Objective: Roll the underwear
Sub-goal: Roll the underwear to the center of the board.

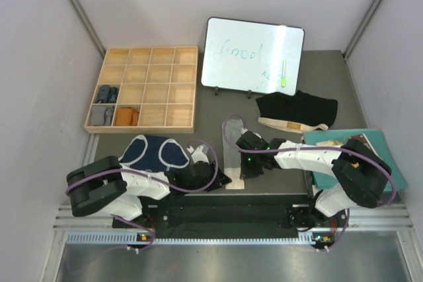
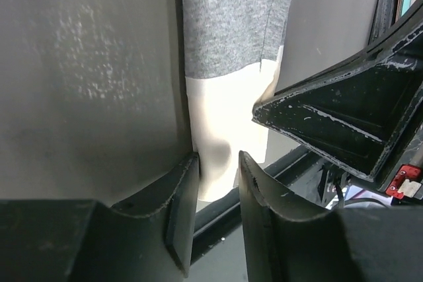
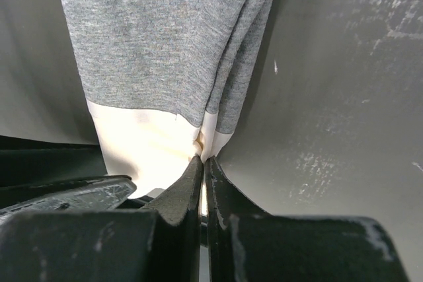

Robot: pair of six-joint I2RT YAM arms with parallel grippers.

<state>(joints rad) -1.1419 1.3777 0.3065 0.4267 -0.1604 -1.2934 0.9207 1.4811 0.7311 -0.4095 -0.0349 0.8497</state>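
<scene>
The grey underwear (image 1: 232, 146) lies folded into a narrow strip at the table's middle, its cream waistband (image 2: 228, 117) at the near end. My right gripper (image 3: 203, 163) is shut on the waistband's right edge, where the folded layers bunch. My left gripper (image 2: 218, 189) stands open at the waistband's near left corner, with cream cloth showing between its fingertips (image 2: 184, 196). The two grippers sit close together, the left gripper (image 1: 223, 177) just left of the right gripper (image 1: 246, 167). The navy underwear (image 1: 155, 152) lies flat to the left. The black underwear (image 1: 297, 110) lies at the back right.
A wooden compartment tray (image 1: 152, 54) stands at the back left with rolled cloth in its left cells. A whiteboard (image 1: 251, 56) leans at the back centre. A teal book (image 1: 377, 146) lies at the right edge. The right gripper's black finger (image 2: 344, 117) crowds the left wrist view.
</scene>
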